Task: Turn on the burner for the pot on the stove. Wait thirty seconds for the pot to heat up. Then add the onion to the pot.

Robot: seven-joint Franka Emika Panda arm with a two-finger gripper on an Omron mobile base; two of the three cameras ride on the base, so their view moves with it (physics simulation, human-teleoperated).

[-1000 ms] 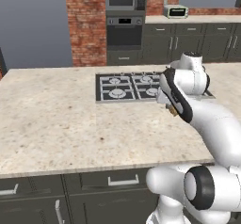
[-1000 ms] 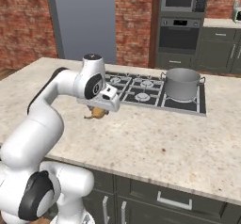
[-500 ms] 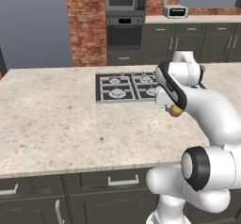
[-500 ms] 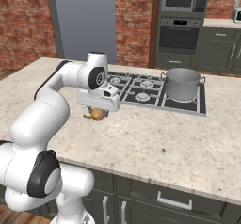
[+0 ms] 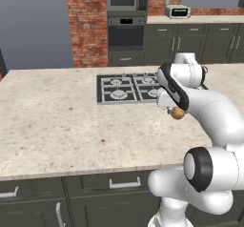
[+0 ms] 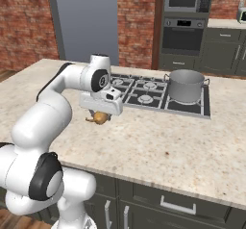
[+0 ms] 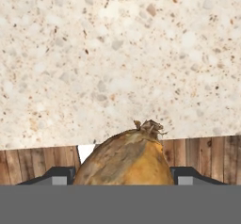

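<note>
Speckled beige stone forms the bench (image 6: pixel 158 141), which spans the middle of both base views and the upper two thirds of the hand view. Set into it, right of centre in the right base view, is the black stove (image 6: pixel 158 95); in the left base view the stove (image 5: pixel 121 88) sits at mid-frame, partly behind the arm. At the stove's far right end in the right base view stands the grey steel pot (image 6: pixel 185 85), lidless, on the grate. In that view the white arm bends up from the lower left, carrying the gripper (image 6: pixel 100 118) just left of centre, over bare bench beside the stove's near left corner and well apart from the pot. The gripper's jaws stand partly open, closed on the onion (image 6: pixel 100 119), a golden-brown bulb lifted clear of the bench. In the left base view the onion (image 5: pixel 177 112) hangs right of centre under the hand. At the bottom centre of the hand view, the onion (image 7: pixel 125 162) sits between the two dark fingertips (image 7: pixel 55 176), its dry stem pointing upward.
</note>
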